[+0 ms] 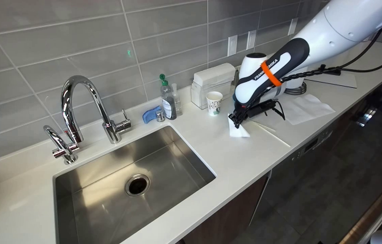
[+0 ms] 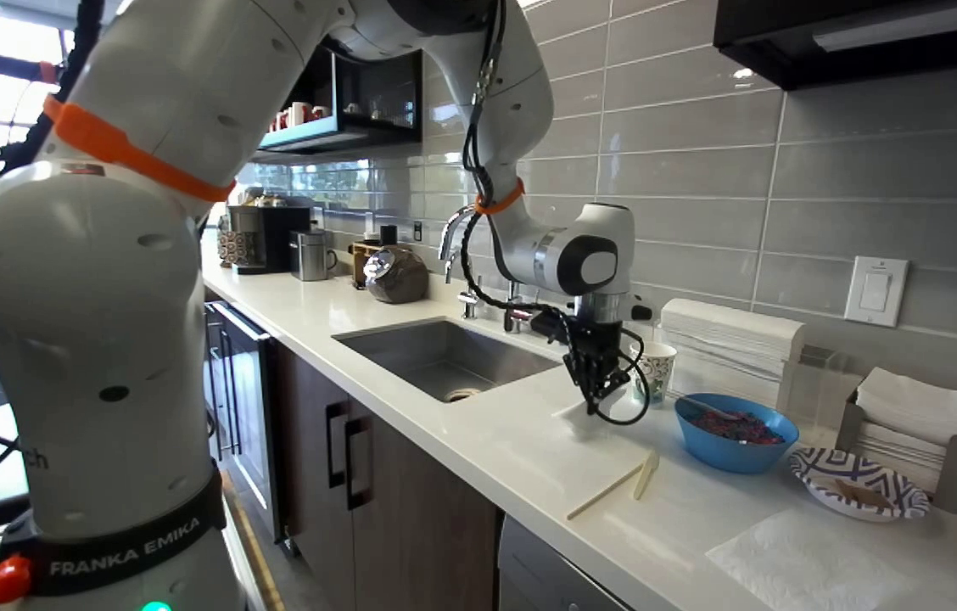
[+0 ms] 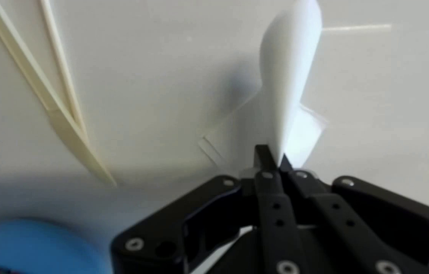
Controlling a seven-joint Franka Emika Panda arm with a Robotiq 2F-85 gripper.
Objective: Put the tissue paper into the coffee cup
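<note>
while the fingers (image 3: pixel 271 207) pinch the tissue paper (image 3: pixel 292 72) at or just above the desk (image 1: pixel 218 152), near the upright coffee cup (image 1: pixel 214 104), best lift every loose corner higher than the cup, centre it, then lower and release.

The sink basin (image 1: pixel 164 176) is satin stainless steel, and the gooseneck faucet (image 1: pixel 70 115) on its far side is polished chrome. The countertop (image 1: pixel 221 149) is smooth with a soft sheen; the backsplash tiles (image 1: pixel 82 37) are glossy (glazed, to judge by their reflections). The tissue paper (image 3: pixel 288 76) is thin and matt, the coffee cup (image 1: pixel 214 101) seemingly printed paper, the blue bowl (image 2: pixel 729 454) smooth, plastic-looking. The near cabinet doors (image 2: pixel 436 492) look like dark wood; the gripper (image 3: pixel 276 159) is matt black with shiny metal screw heads (image 3: pixel 134 244).
</note>
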